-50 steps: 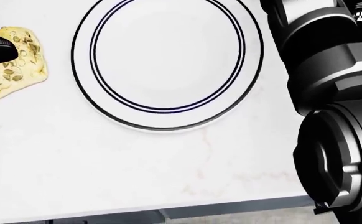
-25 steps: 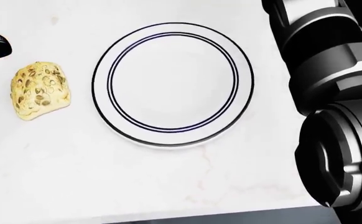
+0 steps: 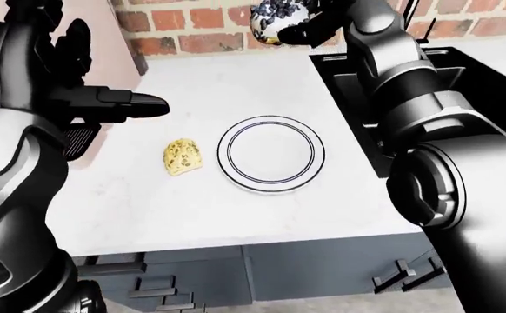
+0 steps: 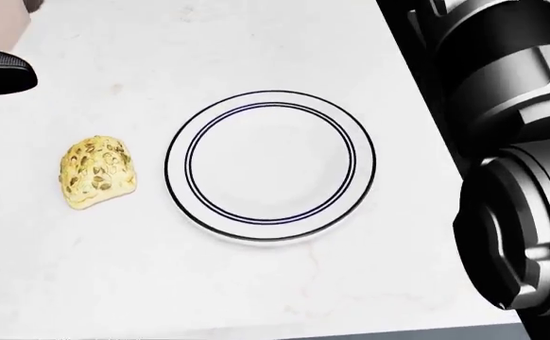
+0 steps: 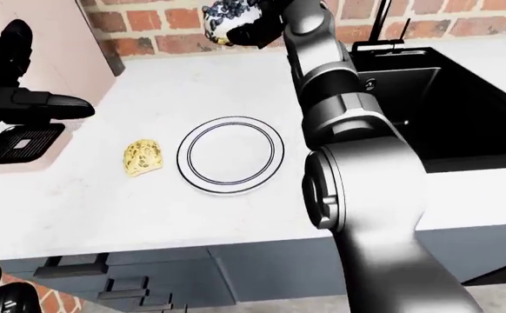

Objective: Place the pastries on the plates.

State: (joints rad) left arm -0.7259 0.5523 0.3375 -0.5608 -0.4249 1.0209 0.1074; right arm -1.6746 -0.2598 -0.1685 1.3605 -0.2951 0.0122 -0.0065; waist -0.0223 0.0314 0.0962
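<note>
White marbled bench (image 3: pixel 236 215) backed by red brick wall (image 3: pixel 192 26) in left-eye view. Right hand (image 3: pixel 309 29) way up top, clamped on dark-speckled round pastry (image 3: pixel 275 18). Left hand (image 3: pixel 105 104) hanging over bench, fingers spread apart, holding nothing. Head view: yellow seeded pastry (image 4: pixel 97 172) lying just left of bare white blue-ringed plate (image 4: pixel 270 167), not touching. Right-eye view, same layout, plus black sink (image 5: pixel 427 98) on right.

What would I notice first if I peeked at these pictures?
Probably the white plate with dark rings, bare in the middle of the white counter, with a yellow seeded pastry lying to its left. Then, up by the brick wall, the right hand holds a second, dark-speckled pastry in the air.
</note>
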